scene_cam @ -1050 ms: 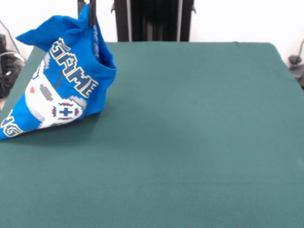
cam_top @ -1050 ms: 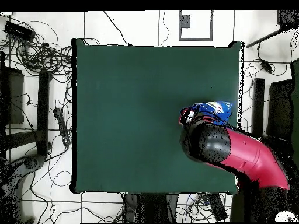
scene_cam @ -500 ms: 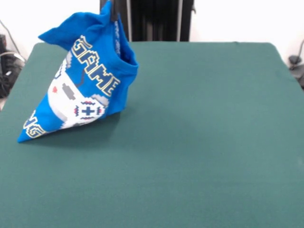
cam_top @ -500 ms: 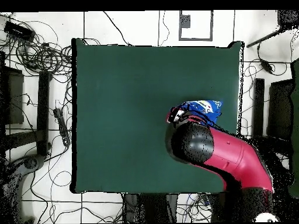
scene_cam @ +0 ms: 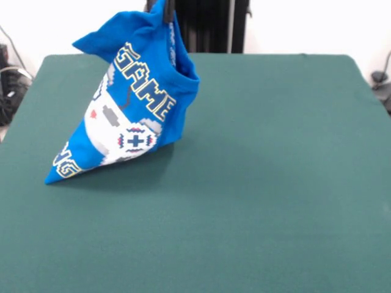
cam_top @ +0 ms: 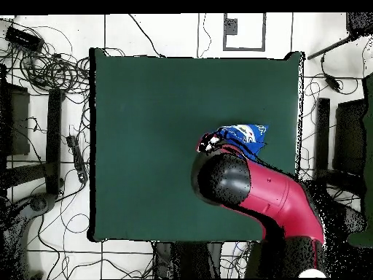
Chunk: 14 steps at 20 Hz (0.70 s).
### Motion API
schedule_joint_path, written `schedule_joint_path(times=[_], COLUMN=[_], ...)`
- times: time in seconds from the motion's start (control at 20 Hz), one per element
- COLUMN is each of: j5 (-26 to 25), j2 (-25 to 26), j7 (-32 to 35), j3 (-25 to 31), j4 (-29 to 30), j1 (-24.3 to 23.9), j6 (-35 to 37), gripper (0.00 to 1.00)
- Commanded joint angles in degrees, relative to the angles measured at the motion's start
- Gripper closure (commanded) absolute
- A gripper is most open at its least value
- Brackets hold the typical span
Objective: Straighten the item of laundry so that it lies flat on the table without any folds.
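Gripper (scene_cam: 167, 8) pinched shut on the blue T-shirt (scene_cam: 131, 104), which hangs as a cone at 10 o'clock on the green table (scene_cam: 275, 183); only its lower corner touches the cloth. Since the earlier frame, shirt and red arm (cam_top: 269, 200) have shifted toward table centre.

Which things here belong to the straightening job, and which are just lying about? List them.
Job:
- T-shirt, pinched at the top and hanging in a cone, lower edge on the table
- table
- gripper, shut on the shirt

Lying about:
- cables on the floor
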Motion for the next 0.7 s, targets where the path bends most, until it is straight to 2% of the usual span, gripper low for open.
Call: schedule_joint_path(times=[0.05,0.15,0.4,0.7], j5=[4.02,3.98,4.94,5.36], j2=[4.20,4.83,5.06,3.92], j7=[17.51,17.94,17.46,17.57], j3=[-1.60,-2.63,-3.19,-3.64], j4=[1.75,0.06,1.29,9.49], j1=[4.19,5.32,5.73,5.80], j6=[1.44,2.58,0.81,-6.10], gripper=[1.00,1.00,1.00,1.00])
